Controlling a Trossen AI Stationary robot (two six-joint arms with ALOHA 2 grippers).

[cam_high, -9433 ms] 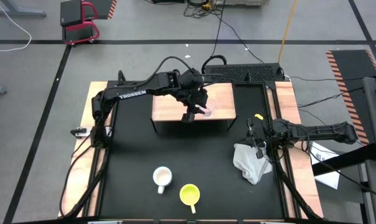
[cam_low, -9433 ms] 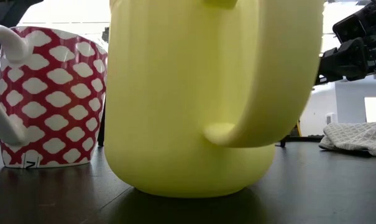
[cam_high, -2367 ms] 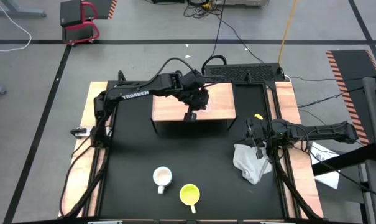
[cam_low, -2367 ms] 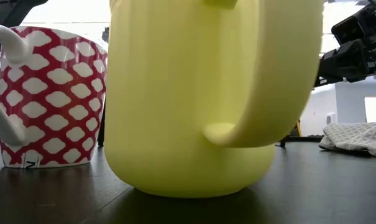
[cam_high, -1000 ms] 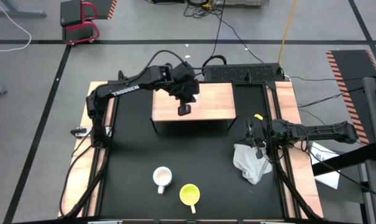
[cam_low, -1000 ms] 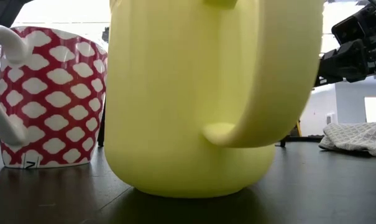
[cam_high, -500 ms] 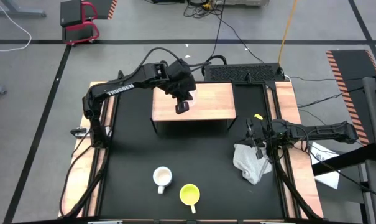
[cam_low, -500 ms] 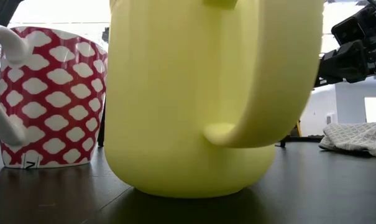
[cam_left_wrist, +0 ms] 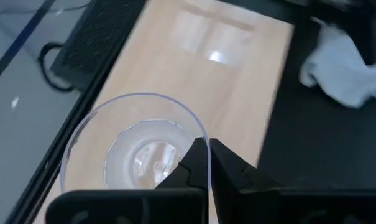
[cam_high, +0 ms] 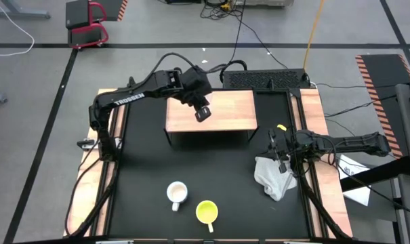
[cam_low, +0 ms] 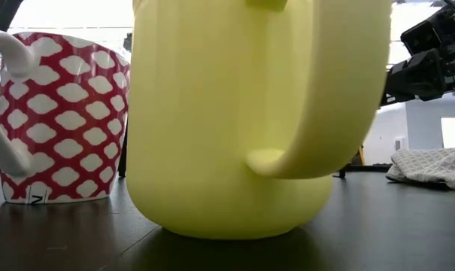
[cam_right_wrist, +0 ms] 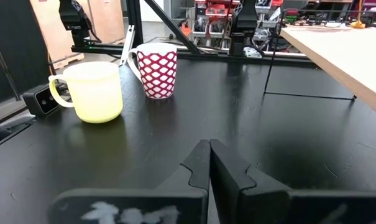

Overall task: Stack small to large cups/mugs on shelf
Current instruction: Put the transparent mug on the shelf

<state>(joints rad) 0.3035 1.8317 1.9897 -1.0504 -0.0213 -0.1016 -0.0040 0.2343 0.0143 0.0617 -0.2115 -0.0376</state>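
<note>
**Left pincer holds the glass cup over the shelf**

The left pincer, fingers closed on the cup's rim, has risen and shifted toward the shelf's left end; the clear glass cup is still held over the shelf top, its wall pinched between the fingertips. The yellow mug and red-and-white patterned mug remain on the counter, so three placements are probably left. The right pincer, fingers together, waits by the white cloth.
</note>
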